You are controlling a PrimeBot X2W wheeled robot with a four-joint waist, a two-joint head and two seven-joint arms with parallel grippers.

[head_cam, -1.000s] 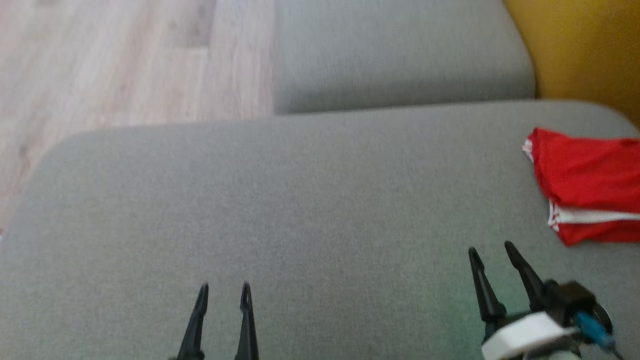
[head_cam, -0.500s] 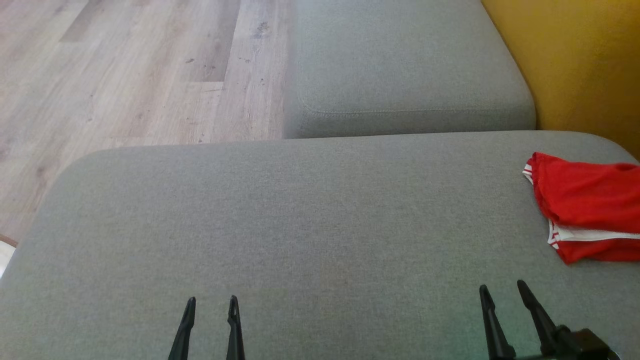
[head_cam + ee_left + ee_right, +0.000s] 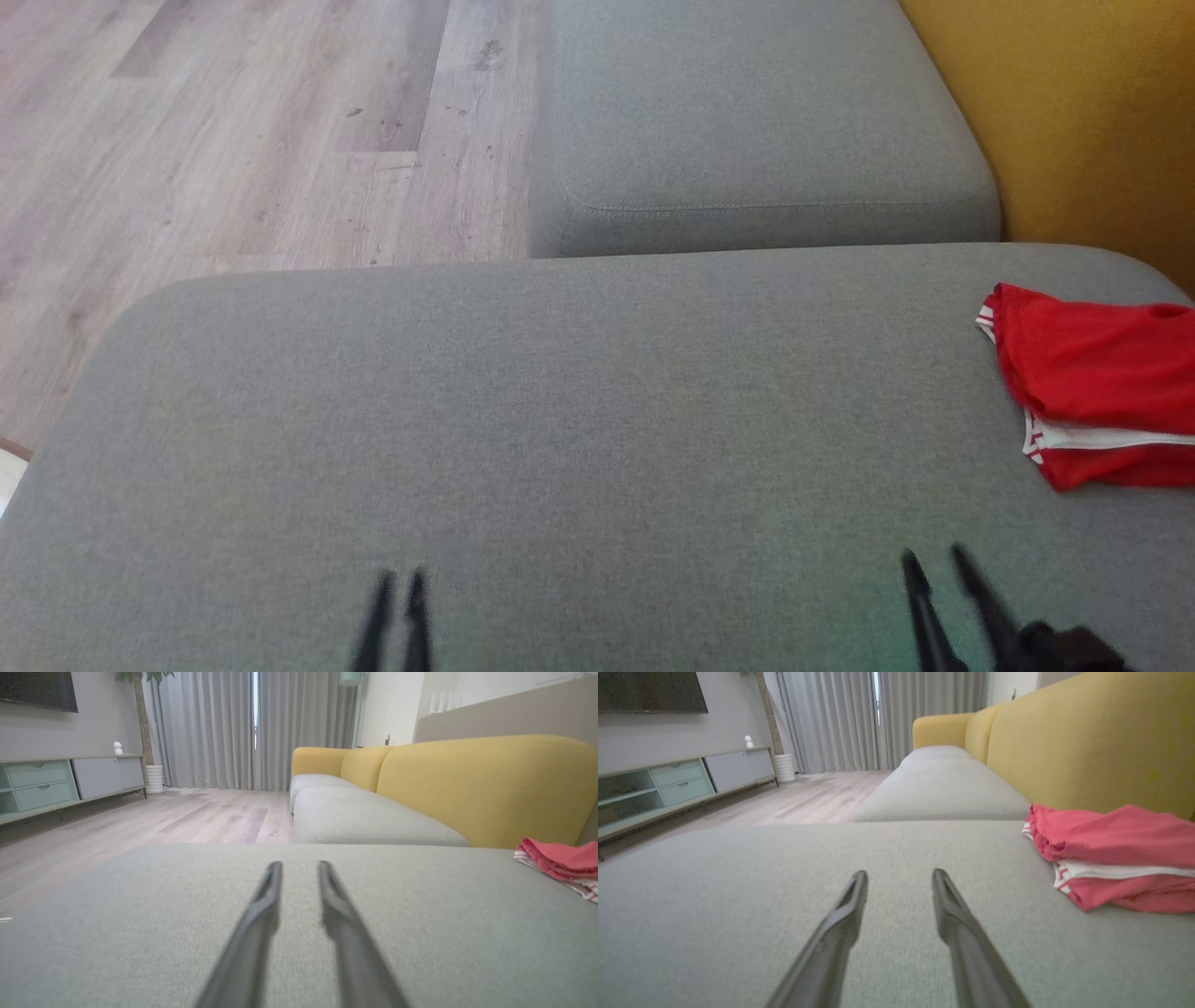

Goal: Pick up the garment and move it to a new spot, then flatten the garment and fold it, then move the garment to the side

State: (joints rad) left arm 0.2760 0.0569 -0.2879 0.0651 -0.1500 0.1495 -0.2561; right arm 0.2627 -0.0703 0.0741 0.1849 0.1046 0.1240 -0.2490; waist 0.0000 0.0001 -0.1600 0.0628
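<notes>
My left claw (image 3: 400, 579) is at the near edge of the grey sofa cushion (image 3: 597, 392), fingers slightly apart, holding nothing. My right claw (image 3: 932, 556), along the same edge, gapes a bit wider, also empty. The red garment (image 3: 1092, 373) lies at the cushion's right edge, toward its far corner.
</notes>
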